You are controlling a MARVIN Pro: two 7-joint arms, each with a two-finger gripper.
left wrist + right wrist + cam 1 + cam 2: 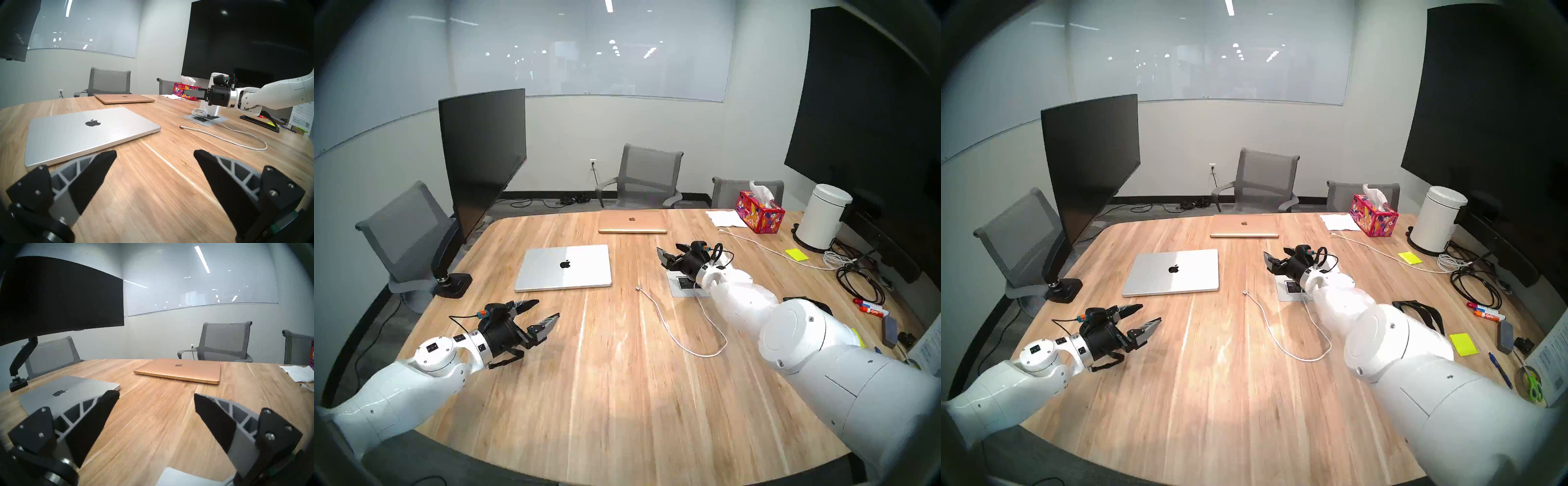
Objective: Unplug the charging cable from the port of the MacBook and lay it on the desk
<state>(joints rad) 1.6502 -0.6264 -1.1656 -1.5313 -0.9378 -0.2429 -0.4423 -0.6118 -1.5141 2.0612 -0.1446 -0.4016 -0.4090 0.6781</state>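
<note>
Charging cable (667,325) is off the MacBook (564,267) and lying loose on the desk (602,390): silvery plug tip (637,288) rests flat on the wood, near the laptop's right edge but clearly apart from it, cord curving back toward the robot in a U-loop, then running up to the white power brick (209,108) standing in the grey desk power panel (204,118). Extra cord is coiled at the brick's base in the left wrist view. Silver MacBook closed, lid up, black apple logo, centre-left of the desk; its port can't be made out. Right gripper (667,258) hovers above the power panel, fingers spread, nothing between them; right wrist view shows only bare wood between its fingertips (110,395). Left gripper (543,314) hovers low over the desk just in front of the MacBook's near edge, also spread wide and empty. Gold laptop (633,221) closed at the far edge. Floral tissue box (759,212), white bin (823,215), yellow sticky note (796,254), black cords (857,281) and markers (870,307) at far right. Black monitor (482,156) on an arm at left.
</note>
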